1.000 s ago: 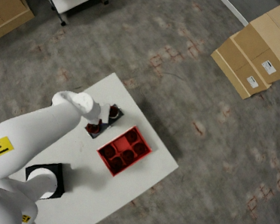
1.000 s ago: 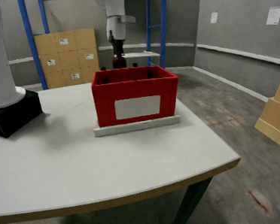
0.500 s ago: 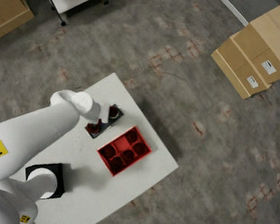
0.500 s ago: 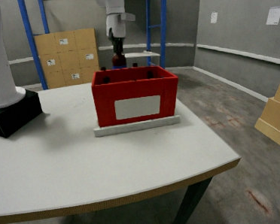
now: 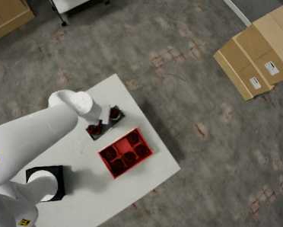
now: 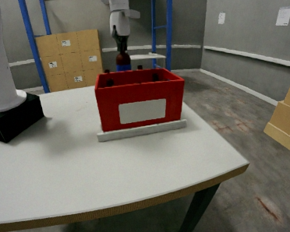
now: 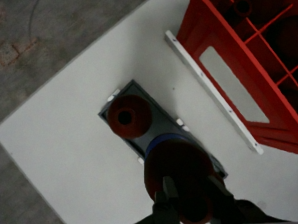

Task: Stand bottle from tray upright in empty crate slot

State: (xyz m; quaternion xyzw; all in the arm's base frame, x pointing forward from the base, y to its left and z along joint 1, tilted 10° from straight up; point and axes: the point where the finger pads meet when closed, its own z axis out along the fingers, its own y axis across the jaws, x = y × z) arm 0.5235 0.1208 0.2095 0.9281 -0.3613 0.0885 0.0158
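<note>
My gripper (image 6: 122,50) (image 7: 187,193) is shut on the neck of a dark red bottle (image 6: 123,59) (image 7: 175,160) with a blue band. The bottle hangs upright over the middle of the grey tray (image 5: 112,123) (image 7: 160,122); the exterior view shows it behind the crate, its lower part hidden. Another bottle (image 5: 115,113) (image 7: 129,116) stands at each end of the tray. The red crate (image 5: 135,164) (image 6: 107,101) (image 7: 225,50) stands beside the tray. Several bottles fill its slots; the empty slot (image 5: 124,145) is the middle one of the row nearer the tray.
A white strip (image 6: 143,130) (image 7: 215,95) lies along the crate's foot on each long side. The black robot base (image 5: 60,183) (image 6: 26,117) stands at the other end of the table. The table edge (image 5: 147,119) runs past the outer ends of tray and crate.
</note>
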